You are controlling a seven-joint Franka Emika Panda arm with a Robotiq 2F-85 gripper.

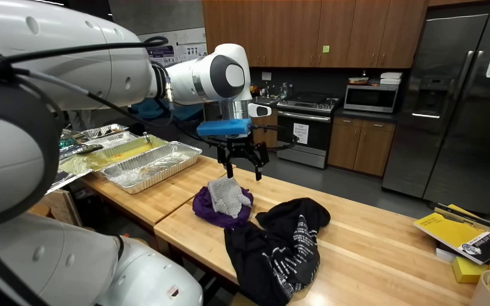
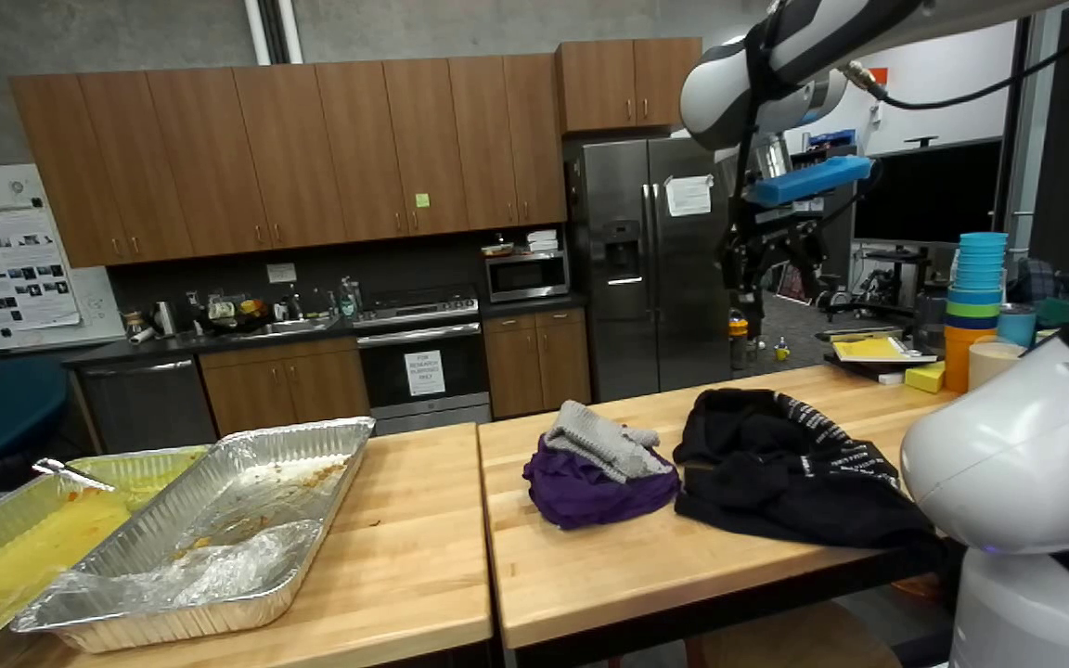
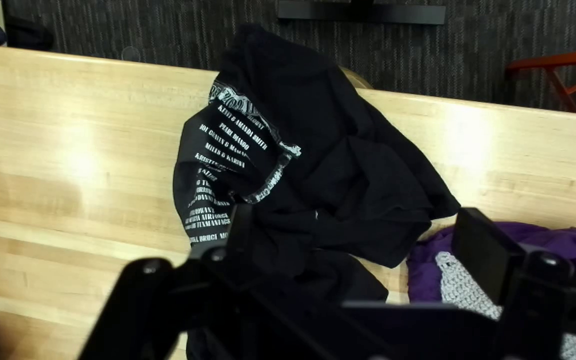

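The end effector (image 1: pixel 244 175) hangs up in the air. Its two fingers (image 3: pixel 488 255) are wide apart, with nothing pinched between them, and it touches nothing. In the wrist view the shirt (image 3: pixel 318 165) lies below. It is on the worktop (image 1: pixel 377 255) in loose folds, as soft cloth flops when nothing holds it flat, and one end pokes past the edge. Just beside it a purple cloth (image 2: pixel 581 501) sits bunched up, and a grey cloth (image 2: pixel 599 441) rests on top, propped by that heap. Farther off, cups (image 2: pixel 978 278) are stacked, maybe to save room, near some books (image 1: pixel 453 233). Foil trays (image 1: pixel 168 175) sit well apart, perhaps so their mess stays off the cloth.
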